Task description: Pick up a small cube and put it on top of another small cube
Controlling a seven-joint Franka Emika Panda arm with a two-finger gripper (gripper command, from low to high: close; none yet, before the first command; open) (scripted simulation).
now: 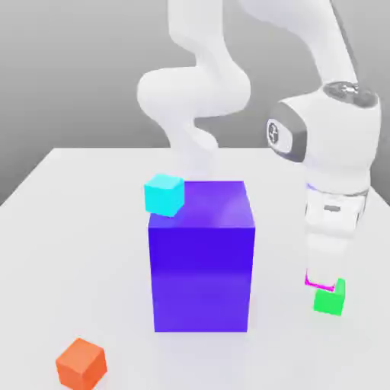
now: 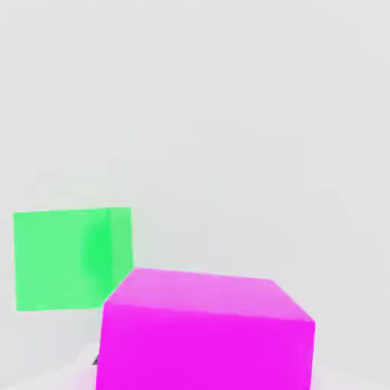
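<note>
Two unmarked cubes, magenta small cube (image 2: 206, 331) (in tool (image 1: 321, 276) grip) near green small cube (image 1: 330, 298)

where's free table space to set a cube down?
Bare table left of the big blue cube and between the orange cube and green cube. Crowded at right: gripper holding the pink cube, near the green one.

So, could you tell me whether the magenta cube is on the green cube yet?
Not yet: the magenta cube is held up near the green cube.

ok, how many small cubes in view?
4: cyan cube on the big blue cube's corner, orange cube front-left, green cube at right, magenta cube near it in the hand.
</note>
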